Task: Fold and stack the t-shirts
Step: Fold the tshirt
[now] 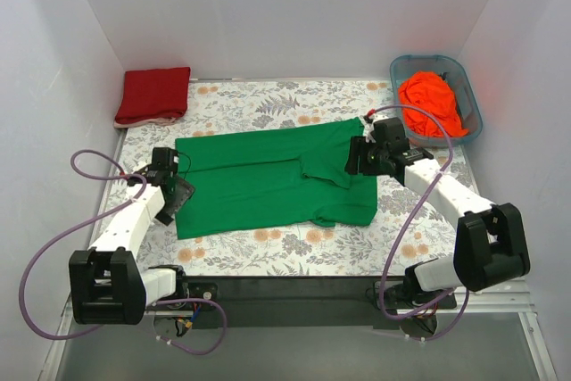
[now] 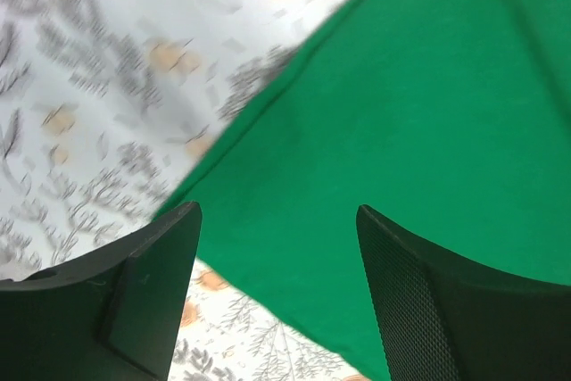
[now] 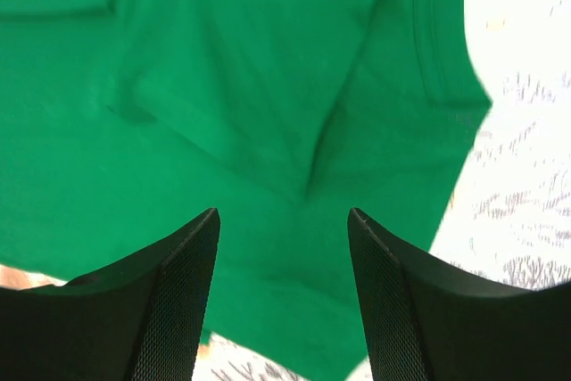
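A green shirt [image 1: 268, 185] lies spread flat across the middle of a floral tabletop [image 1: 268, 104], its long side running left to right. Near its right end a sleeve is folded in over the body, leaving soft creases. In the right wrist view the green shirt [image 3: 223, 86] fills most of the picture, with the white tabletop showing at its top edge.

A red shirt [image 1: 153, 94] sits folded in the far left corner, well apart from the green one. An orange shirt [image 1: 428, 103] lies crumpled inside a blue-grey tub [image 1: 426, 60] in the far right corner.

The left tool [image 1: 178, 195] sits at the green shirt's left edge. In its wrist view the left tool [image 2: 278, 220] has its fingers apart, holding nothing, above the cloth's edge [image 2: 428, 113].

The right tool [image 1: 357, 160] is over the shirt's right end. From its wrist view the right tool [image 3: 283, 220] is likewise spread apart, with nothing in it
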`<state>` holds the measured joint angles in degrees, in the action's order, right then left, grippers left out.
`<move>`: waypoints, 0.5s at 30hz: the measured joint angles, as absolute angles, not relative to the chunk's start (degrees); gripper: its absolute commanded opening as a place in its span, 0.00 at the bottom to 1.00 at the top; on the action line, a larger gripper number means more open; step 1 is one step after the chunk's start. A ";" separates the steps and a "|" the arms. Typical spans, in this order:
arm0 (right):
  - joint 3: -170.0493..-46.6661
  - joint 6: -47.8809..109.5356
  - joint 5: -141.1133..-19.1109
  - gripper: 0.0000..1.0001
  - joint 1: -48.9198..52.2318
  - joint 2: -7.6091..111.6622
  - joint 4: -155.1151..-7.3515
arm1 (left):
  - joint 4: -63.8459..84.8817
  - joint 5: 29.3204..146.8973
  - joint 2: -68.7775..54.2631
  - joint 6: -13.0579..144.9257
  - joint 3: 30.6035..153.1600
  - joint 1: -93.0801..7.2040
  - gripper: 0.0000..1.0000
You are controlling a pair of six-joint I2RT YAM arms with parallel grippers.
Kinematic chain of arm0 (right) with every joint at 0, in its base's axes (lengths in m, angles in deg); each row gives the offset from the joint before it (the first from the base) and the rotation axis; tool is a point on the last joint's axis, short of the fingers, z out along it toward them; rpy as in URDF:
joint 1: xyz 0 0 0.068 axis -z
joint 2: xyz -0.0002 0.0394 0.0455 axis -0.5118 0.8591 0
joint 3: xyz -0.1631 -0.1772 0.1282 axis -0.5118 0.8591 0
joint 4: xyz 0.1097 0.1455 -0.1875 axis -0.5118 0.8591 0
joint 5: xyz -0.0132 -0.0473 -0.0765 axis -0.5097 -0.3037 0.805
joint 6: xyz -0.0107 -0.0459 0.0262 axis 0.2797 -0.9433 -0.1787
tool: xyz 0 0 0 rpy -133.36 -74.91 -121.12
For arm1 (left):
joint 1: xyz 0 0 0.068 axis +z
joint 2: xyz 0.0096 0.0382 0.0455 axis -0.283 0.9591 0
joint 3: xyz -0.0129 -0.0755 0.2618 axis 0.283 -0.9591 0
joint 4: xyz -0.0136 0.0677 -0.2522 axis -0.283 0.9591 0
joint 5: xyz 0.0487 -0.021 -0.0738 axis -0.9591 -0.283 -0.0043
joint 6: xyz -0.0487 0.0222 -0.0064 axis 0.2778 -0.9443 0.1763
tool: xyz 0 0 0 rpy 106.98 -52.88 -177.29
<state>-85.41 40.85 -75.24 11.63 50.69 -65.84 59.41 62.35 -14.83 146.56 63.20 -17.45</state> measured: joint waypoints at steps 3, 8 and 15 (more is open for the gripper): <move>-82.61 40.55 -75.52 0.66 11.63 49.49 -64.27 | 62.99 62.48 -14.31 150.75 61.56 -17.72 0.60; -81.26 40.26 -76.31 0.66 11.63 48.75 -63.94 | 67.54 62.46 -12.78 158.84 61.27 -18.68 0.54; -78.48 40.09 -77.60 0.65 11.63 48.44 -64.46 | 68.65 62.11 -12.82 165.79 57.95 -19.25 0.50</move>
